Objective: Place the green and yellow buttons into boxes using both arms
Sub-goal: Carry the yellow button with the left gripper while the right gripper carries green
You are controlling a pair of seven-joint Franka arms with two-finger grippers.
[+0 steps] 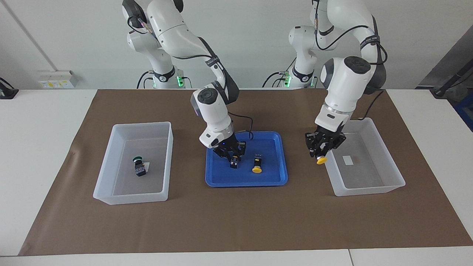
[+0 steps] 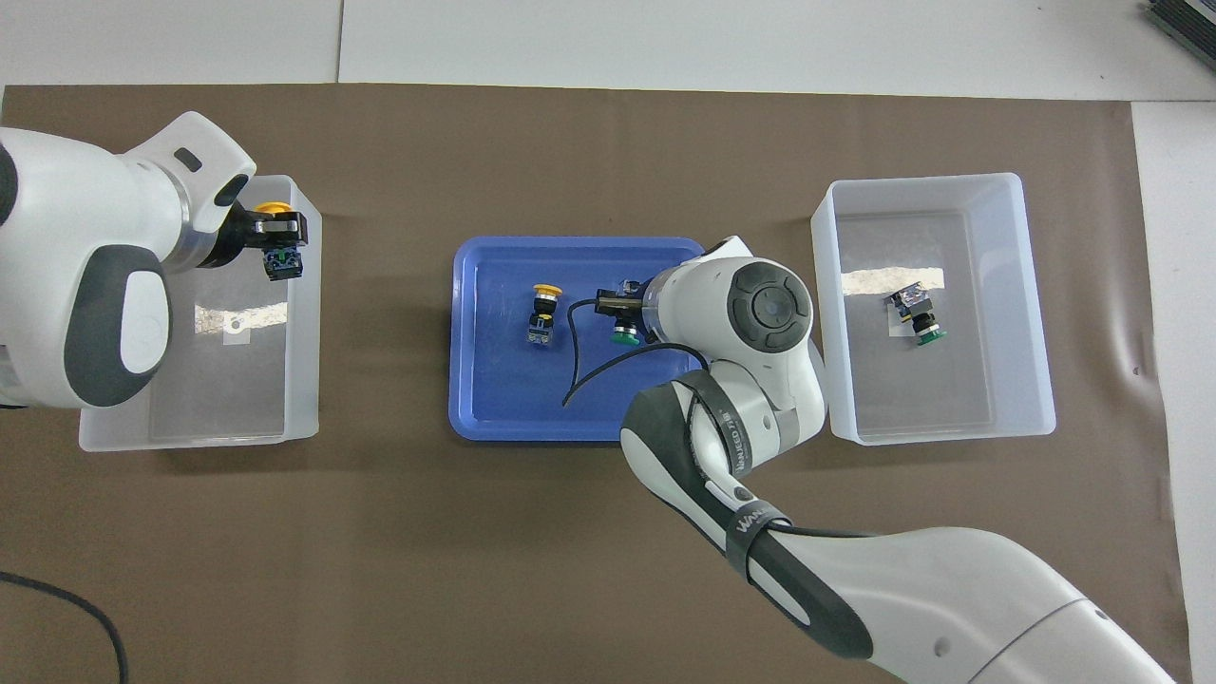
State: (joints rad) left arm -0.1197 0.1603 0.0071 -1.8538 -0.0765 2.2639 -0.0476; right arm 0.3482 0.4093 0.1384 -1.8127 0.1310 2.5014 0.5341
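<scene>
Over the tray, right claw grips a button (half hidden) — left claw clutches yellow button.

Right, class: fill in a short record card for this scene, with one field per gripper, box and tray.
left gripper: holds a yellow button over the wall of the box at the left arm's end
right gripper: down in the blue tray, at a green button
tray also holds: one loose yellow button
box at the right arm's end: one green button
box at the left arm's end: no button inside yet
</scene>
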